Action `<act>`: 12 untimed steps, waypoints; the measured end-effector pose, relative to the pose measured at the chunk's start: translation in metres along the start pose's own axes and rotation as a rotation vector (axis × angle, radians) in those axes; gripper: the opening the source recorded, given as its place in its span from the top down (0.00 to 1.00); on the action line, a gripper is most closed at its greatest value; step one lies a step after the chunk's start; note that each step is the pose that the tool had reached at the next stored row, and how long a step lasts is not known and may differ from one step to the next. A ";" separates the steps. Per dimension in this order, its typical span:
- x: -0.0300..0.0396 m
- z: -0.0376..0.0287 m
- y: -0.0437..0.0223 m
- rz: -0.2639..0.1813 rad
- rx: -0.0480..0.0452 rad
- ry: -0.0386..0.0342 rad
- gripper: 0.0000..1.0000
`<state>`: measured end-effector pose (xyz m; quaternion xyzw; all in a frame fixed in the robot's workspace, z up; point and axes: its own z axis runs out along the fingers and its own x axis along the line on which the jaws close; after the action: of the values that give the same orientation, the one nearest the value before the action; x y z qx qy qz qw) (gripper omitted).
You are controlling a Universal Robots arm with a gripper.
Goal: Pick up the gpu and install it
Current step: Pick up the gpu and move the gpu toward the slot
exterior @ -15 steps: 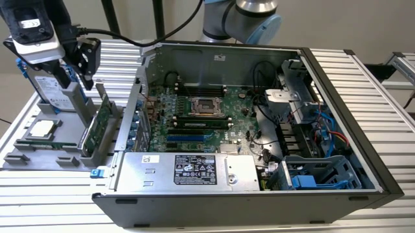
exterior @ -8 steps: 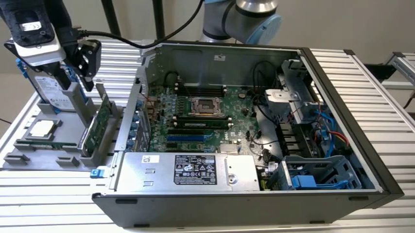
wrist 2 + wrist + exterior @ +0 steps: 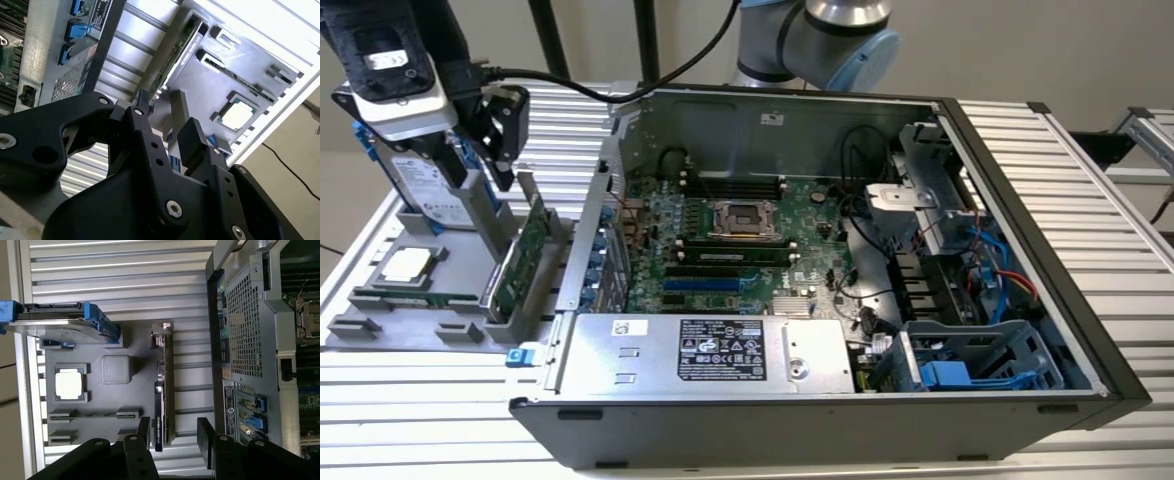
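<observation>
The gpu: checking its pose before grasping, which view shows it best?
The first wrist view: the gpu runs edge-on, its whole length in the gray holder. The exterior view shows its green face partly behind that holder; the second wrist view shows its edge beyond the gripper.

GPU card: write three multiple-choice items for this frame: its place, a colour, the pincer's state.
1. The green gpu card with black cooler is: A) in a motherboard slot B) on edge in the grey plastic holder C) on the power supply
2. The upright silver hard drive has rails that are: A) blue B) red C) yellow
3. The black two-finger pincer is: A) shut on the card B) shut on the drive C) open
B: it stands in the holder outside the case; A: blue shows at the drive's edges; C: fingers apart over the card.
</observation>
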<state>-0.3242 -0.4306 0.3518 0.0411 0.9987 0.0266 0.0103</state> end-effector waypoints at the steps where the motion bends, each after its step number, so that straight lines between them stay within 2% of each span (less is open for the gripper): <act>1: 0.0000 0.0004 0.0000 0.000 0.0000 0.0000 0.00; 10: 0.0001 0.0035 -0.0002 0.000 0.0001 0.0001 0.00; 12: 0.0002 0.0093 -0.0005 0.000 -0.0001 0.0000 0.00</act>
<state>-0.3242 -0.4306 0.3424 0.0411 0.9987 0.0267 0.0103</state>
